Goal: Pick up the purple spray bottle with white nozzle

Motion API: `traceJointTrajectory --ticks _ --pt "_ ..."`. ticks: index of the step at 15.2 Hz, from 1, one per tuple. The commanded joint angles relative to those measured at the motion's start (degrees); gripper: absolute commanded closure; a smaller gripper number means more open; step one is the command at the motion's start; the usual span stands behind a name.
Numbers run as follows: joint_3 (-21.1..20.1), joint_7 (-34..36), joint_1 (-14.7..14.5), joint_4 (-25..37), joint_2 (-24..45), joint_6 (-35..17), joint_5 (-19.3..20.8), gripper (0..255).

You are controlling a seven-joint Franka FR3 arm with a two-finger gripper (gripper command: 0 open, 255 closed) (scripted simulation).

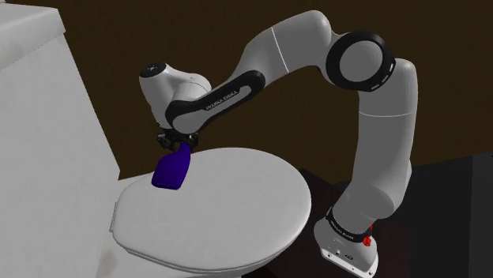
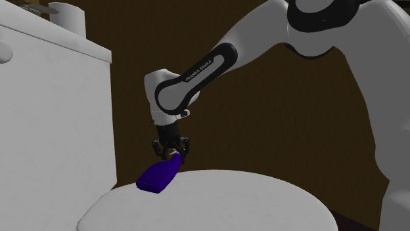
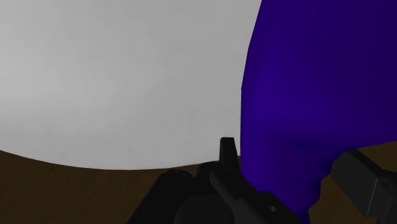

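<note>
White toilet lid [image 1: 225, 207] beneath tilted purple spray bottle [image 1: 172, 169], tool [image 2: 172, 151] tight on its neck, "FRANKA EMIKA" on arm [image 1: 280, 55].

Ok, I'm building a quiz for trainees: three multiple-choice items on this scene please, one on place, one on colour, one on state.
1. Where is the bottle? A on the tank; B over the toilet lid; C on the floor.
2. What colour is it? A green; B red; C purple.
3. What is the gripper doing? A hanging open, apart; B clasping the bottle's top; C shut on nothing.
Answers: B, it tilts over the white lid; C, its body is purple; B, the fingers press its neck on both sides.
</note>
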State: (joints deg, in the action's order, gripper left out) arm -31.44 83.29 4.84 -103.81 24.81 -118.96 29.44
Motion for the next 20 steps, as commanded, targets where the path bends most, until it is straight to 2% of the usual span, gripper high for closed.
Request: traceJointTrajectory --ticks 1,9,20 --pt "0.0 0.1 0.0 -0.2 0.0 -0.1 0.0 255" --pt "0.1 0.1 0.0 0.0 0.2 -0.2 0.1 255" --pt "-1.4 -3.1 0.8 3.1 -3.9 5.9 -3.2 255"
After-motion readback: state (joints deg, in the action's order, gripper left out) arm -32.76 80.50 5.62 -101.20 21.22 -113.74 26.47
